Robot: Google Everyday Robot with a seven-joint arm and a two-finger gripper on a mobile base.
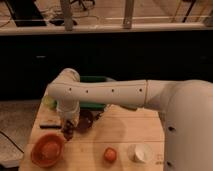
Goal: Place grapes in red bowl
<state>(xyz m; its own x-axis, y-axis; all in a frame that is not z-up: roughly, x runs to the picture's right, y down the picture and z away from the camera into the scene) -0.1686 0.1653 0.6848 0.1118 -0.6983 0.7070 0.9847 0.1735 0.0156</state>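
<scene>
Gripper [67,125]: closed on grapes [68,133], pointing down over left part of table [125,132], just beyond far right rim of red bowl [47,150]. Dark round object [85,120] just right of gripper. 1 orange fruit [109,154] and 1 white cup [139,152] near front edge, right of bowl.

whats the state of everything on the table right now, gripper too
gripper: shut on the grapes, low over the table just behind the red bowl
grapes: held in the gripper, not yet in the bowl
red bowl: upright, no grapes in it
orange fruit: lying loose on the table
white bowl: upright, nothing touching it
</scene>
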